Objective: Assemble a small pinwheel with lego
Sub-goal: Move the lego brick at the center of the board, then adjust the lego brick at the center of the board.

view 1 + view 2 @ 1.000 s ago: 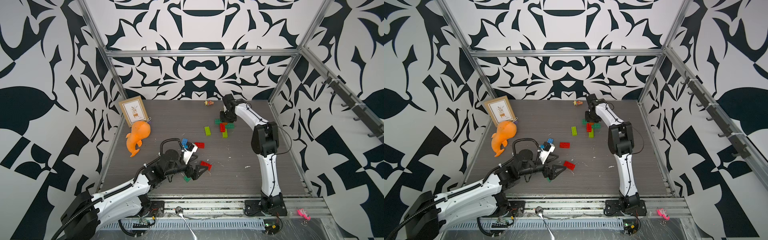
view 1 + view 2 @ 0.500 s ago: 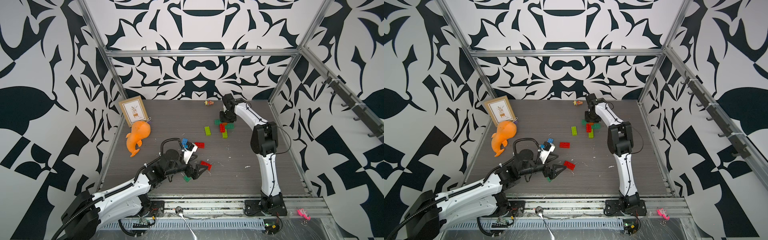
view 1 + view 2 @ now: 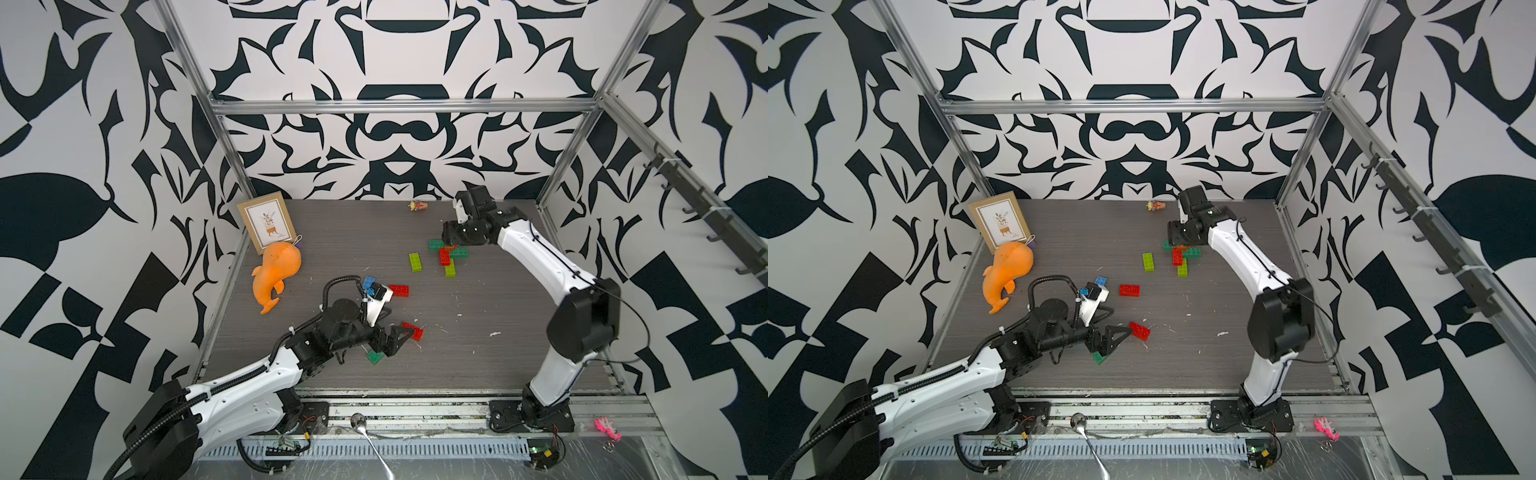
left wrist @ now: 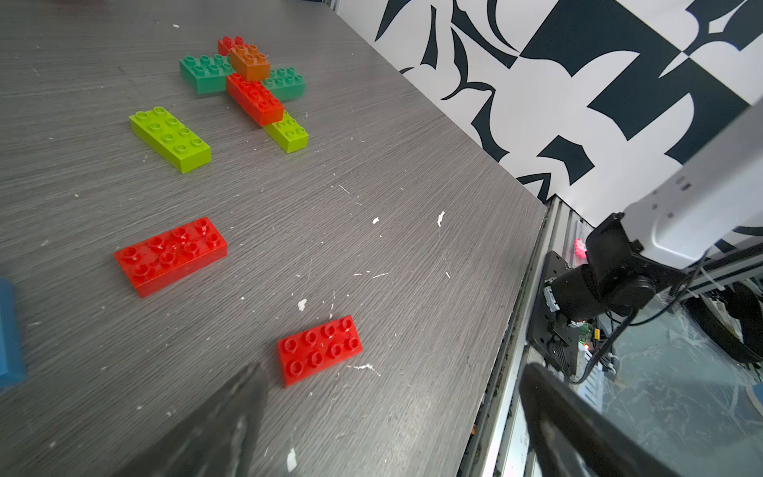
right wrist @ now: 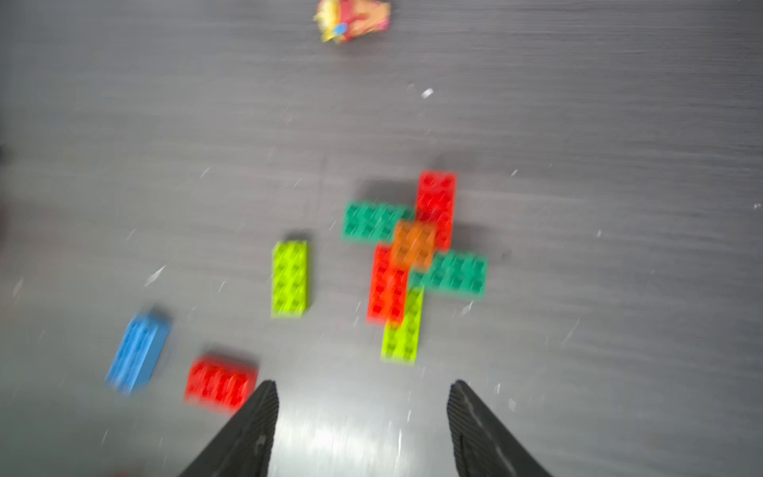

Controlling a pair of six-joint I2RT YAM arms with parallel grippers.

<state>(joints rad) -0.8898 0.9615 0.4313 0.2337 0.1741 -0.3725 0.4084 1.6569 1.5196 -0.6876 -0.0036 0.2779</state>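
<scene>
Your right gripper is at the far side of the table, over the back edge of the half-built pinwheel. Its jaws are apart at a medium spread and hold nothing. In the right wrist view there is only bare table between the pads, and the pinwheel sits ahead of the tips, not touching them. That view is motion-blurred.

Pinwheel make-up:
- The orange square brick is on top at the centre.
- Two dark green bricks stick out to opposite sides.
- Two red arm bricks stick out the other two ways.
- An underlying lime brick pokes out from under one red arm.

Loose pieces:
- The loose lime brick lies flat just beside the pinwheel, apart from it.
- The mid-table red brick lies flat by itself.
- The blue brick is near it, partly hidden behind your left arm's camera.

Your left gripper is well above the table near the front of the table, jaws spread as wide as they go and empty. The near red brick lies flat, studs up, below and just beside one fingertip, not gripped. The loose green brick lies beneath that gripper, mostly hidden in both top views.

Other items:
- The orange whale toy and the framed picture are at the table's left edge.
- The small figure is by the back wall.
- The spoon is on the front rail.
</scene>
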